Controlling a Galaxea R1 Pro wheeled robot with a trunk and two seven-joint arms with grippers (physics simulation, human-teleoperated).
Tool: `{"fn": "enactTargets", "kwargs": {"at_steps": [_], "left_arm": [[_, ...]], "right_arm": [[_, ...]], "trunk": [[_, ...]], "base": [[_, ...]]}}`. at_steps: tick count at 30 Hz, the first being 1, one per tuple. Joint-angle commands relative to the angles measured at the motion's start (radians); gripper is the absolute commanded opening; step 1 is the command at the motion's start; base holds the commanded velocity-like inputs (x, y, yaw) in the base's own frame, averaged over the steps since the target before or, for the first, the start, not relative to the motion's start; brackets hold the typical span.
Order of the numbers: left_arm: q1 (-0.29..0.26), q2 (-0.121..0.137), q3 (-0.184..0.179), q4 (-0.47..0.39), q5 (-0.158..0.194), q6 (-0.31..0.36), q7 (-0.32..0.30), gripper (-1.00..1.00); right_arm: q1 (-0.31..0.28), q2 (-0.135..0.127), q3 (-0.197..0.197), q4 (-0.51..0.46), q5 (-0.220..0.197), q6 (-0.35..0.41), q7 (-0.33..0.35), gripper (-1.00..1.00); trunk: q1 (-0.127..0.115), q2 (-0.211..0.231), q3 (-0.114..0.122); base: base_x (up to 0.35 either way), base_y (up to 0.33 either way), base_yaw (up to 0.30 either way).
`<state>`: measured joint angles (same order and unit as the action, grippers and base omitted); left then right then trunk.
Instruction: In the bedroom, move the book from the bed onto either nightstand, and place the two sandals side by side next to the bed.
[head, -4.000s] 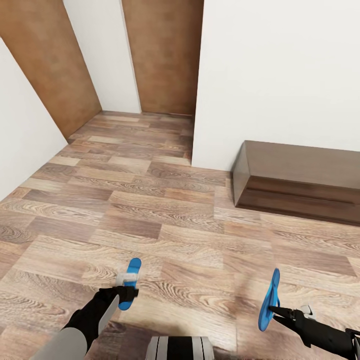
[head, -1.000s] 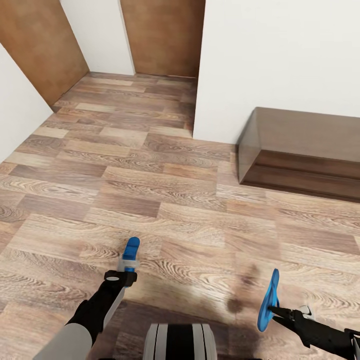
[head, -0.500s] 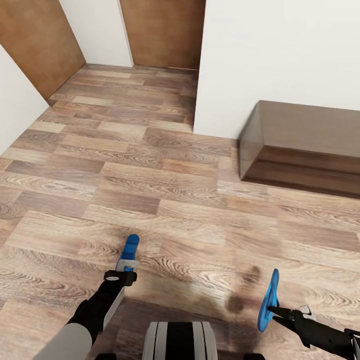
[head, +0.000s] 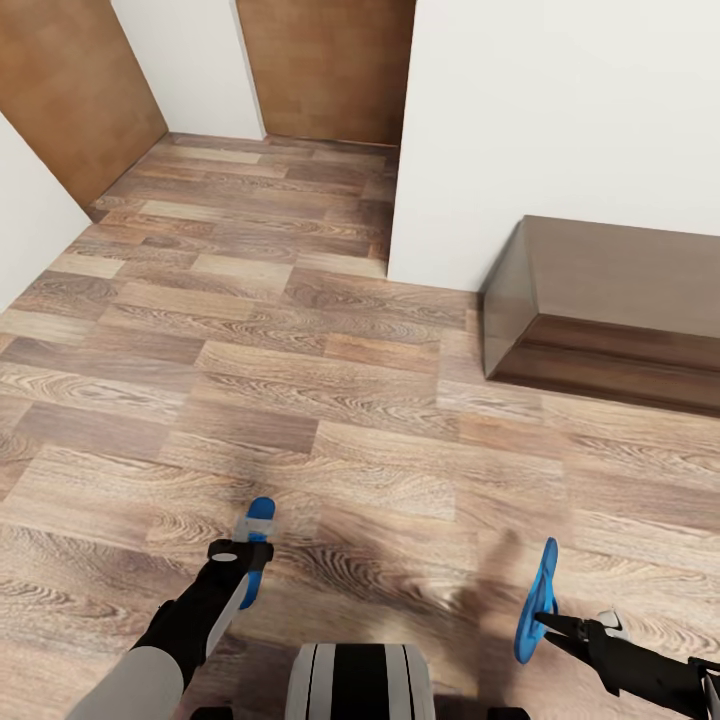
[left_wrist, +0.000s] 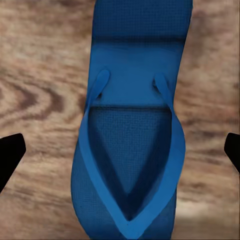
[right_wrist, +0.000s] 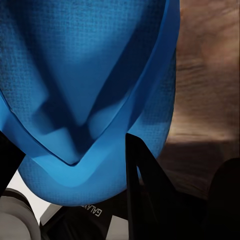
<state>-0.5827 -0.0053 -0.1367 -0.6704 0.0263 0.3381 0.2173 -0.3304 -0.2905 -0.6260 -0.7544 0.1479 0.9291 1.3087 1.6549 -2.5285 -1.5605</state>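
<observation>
**One blue flip-flop out on the open bedroom floor, the other held up in the right gripper, with bed, book and nightstand out of sight**

The left gripper (head: 245, 560) hangs straight over the left sandal (left_wrist: 132, 150), jaws wide, their tips well clear of both its edges. That flip-flop looks to lie flat, straps up, on the plank floor (head: 300, 380). The right gripper (head: 548, 622) has its jaws clamped on the right sandal (head: 538, 600), which is held on edge, a hold that probably suits carrying. A long dark bench (head: 620, 290) sits against the white wall ahead to the right. No bed is in sight, so pairing the sandals beside it is likely still ahead.
</observation>
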Motion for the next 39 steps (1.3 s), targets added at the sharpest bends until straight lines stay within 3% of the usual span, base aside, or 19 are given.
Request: {"fn": "enactTargets", "kwargs": {"at_steps": [1, 12, 22, 28, 36, 39], "left_arm": [[0.0, 0.0, -0.004, -0.001, 0.003, 0.006, 0.007, 1.0], [0.0, -0.001, -0.004, -0.001, 0.003, 0.006, 0.008, 1.0], [0.0, -0.001, -0.004, -0.001, 0.003, 0.007, 0.008, 1.0], [0.0, -0.001, -0.004, -0.001, 0.003, 0.007, 0.008, 1.0], [0.0, -0.001, -0.004, -0.001, 0.003, 0.007, 0.008, 1.0], [0.0, -0.001, -0.004, -0.001, 0.003, 0.007, 0.008, 1.0]], "right_arm": [[-0.001, 0.001, -0.004, -0.001, 0.01, 0.008, 0.009, -1.0], [-0.001, 0.002, -0.004, 0.0, 0.01, 0.008, 0.009, -1.0], [-0.001, 0.002, -0.004, 0.0, 0.01, 0.007, 0.009, -1.0], [-0.001, 0.002, -0.004, 0.0, 0.01, 0.007, 0.009, -1.0], [-0.001, 0.002, -0.003, 0.0, 0.01, 0.007, 0.009, -1.0], [-0.001, 0.002, -0.003, 0.0, 0.01, 0.007, 0.009, -1.0]], "trunk": [[0.0, 0.0, -0.001], [0.0, 0.0, -0.001], [0.005, -0.003, -0.039], [0.005, -0.003, -0.039], [0.009, -0.004, -0.07], [0.009, -0.004, -0.07]], "base": [[0.25, 0.0, 0.0], [0.042, 0.0, 0.0], [0.0, 0.0, 0.0], [0.0, 0.0, 0.0], [0.0, 0.0, 0.0], [0.0, 0.0, 0.0]]}}
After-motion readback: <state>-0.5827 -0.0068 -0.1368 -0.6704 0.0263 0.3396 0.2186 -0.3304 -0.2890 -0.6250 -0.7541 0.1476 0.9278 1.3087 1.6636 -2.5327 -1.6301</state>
